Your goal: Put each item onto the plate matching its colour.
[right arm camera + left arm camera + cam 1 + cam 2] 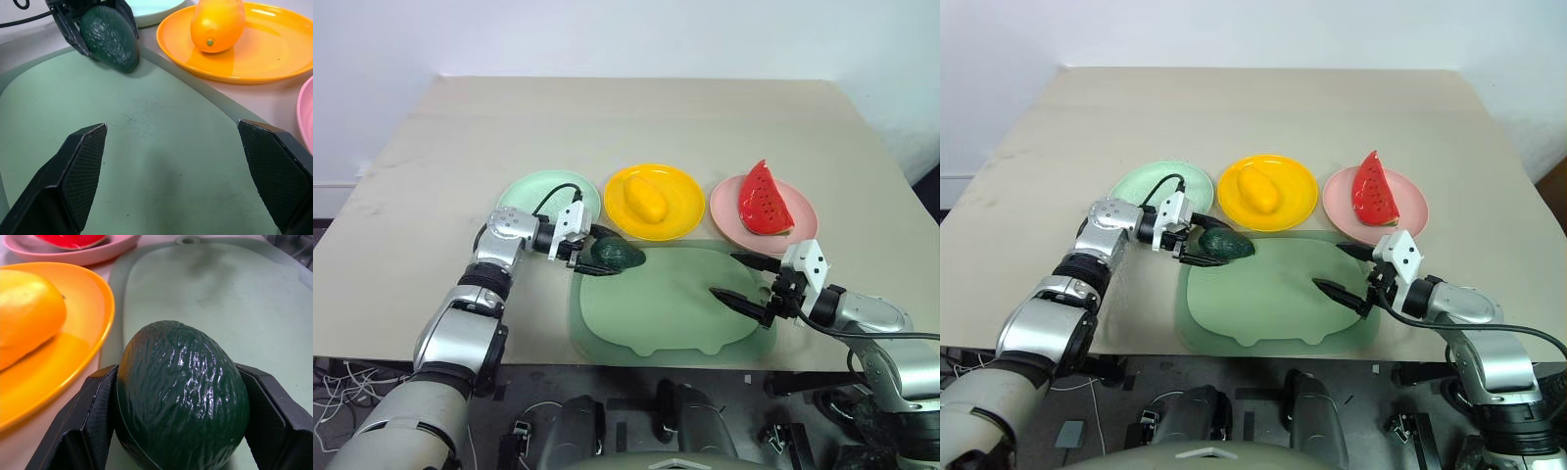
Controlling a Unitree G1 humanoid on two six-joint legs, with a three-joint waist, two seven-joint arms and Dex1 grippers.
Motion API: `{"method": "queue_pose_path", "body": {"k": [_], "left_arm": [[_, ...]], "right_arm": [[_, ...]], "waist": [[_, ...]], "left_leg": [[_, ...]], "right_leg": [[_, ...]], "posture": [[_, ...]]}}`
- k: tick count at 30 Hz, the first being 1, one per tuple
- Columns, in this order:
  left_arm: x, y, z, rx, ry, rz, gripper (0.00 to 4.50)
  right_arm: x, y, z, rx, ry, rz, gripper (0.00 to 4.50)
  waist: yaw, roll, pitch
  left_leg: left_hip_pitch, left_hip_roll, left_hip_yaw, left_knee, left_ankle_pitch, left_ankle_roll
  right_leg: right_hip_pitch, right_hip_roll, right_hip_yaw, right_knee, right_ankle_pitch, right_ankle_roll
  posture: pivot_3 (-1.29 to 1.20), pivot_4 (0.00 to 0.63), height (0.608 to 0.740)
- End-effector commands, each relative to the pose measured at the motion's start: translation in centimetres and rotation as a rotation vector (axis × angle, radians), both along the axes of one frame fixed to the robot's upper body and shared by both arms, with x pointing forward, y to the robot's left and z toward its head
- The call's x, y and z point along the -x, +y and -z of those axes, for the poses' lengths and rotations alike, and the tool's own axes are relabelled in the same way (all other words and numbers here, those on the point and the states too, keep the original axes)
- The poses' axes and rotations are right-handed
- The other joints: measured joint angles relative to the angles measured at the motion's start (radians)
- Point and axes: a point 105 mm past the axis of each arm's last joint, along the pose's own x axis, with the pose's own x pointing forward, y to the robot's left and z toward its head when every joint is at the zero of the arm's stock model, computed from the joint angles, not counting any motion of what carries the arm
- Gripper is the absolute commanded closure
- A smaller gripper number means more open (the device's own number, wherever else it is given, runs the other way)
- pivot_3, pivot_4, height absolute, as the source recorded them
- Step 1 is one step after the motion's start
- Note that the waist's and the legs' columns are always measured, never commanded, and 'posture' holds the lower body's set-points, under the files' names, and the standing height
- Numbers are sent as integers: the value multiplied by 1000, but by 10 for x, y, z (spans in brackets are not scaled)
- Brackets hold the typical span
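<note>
Left gripper (595, 253) clamped on avocado (615, 255), right gripper (745, 281) wide open, empty. Glossy rounded skin could squirt out during lift to mint plate (530, 191).

Beige table (636, 117) against white wall (607, 34), cables (337, 387) on floor

1. Left arm reaches in from the near left, wrist bent rightward; left gripper (597, 253) has its 2 fingers clamped on the avocado (615, 255).
2. Right gripper (742, 281) points left (jaws spread wide, empty).
</note>
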Motion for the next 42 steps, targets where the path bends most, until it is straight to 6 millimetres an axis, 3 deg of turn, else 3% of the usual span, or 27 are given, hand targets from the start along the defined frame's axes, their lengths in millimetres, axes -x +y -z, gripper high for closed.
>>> {"method": "queue_pose_path", "body": {"k": [1, 5, 9, 13, 17, 25, 34, 38, 42], "left_arm": [[-6, 4, -26, 56, -44, -9, 1204], [-12, 17, -66, 173, -37, -62, 1204], [-24, 45, -83, 186, -64, -206, 1204], [-39, 75, -76, 179, -98, -411, 1204], [-41, 90, -59, 156, -110, -492, 1204], [-41, 115, -39, 59, -119, -596, 1204], [-44, 126, -38, 41, -168, -664, 1204], [-45, 129, -46, 68, -164, -670, 22], [-43, 130, -53, 81, -156, -655, 22]], "right_arm": [[-1, 2, -11, -6, -47, -6, 0], [-2, 3, -12, -9, -47, -9, 0], [-2, 4, -11, -12, -45, -10, 0], [-4, 6, -10, -20, -42, -15, 0], [-7, 8, -10, -25, -43, -20, 0], [-6, 3, -11, -4, -46, -35, 0], [-7, 5, -11, -7, -50, -34, 0], [-8, 5, -10, -11, -50, -32, 0], [-8, 7, -10, -16, -51, -34, 0]], "waist": [[0, 0, 0], [-1, 0, 0], [-1, 0, 0], [-1, 0, 0], [0, 0, 0], [-1, 0, 0], [0, 0, 0], [-1, 0, 0], [-1, 0, 0]], "left_leg": [[0, 0, 0, 0, 0, 0], [0, 0, 0, 0, 0, 0], [0, 0, -1, 0, 0, 0], [1, 0, -1, 0, 0, 0], [0, 0, 0, 0, 0, 0], [0, 0, 0, 0, 0, 0], [0, 0, 1, 0, 0, 0], [0, 0, 1, 0, 0, 0], [0, 0, 1, 0, 0, 0]], "right_leg": [[0, 0, 0, 0, 0, 0], [0, 0, 0, 0, 0, 0], [0, 0, 0, 0, 0, 0], [0, 0, 0, 1, 0, 0], [0, 0, 0, 0, 0, 0], [0, 0, -1, 1, 0, 0], [0, 0, -1, 1, 0, 0], [0, 0, -1, 1, 0, 0], [0, 0, -1, 1, 0, 0]], "posture": [[0, 150, 733], [0, 150, 733], [0, 150, 733], [0, 150, 733], [0, 150, 733], [0, 150, 733], [0, 150, 733], [0, 150, 733], [0, 150, 733]]}}
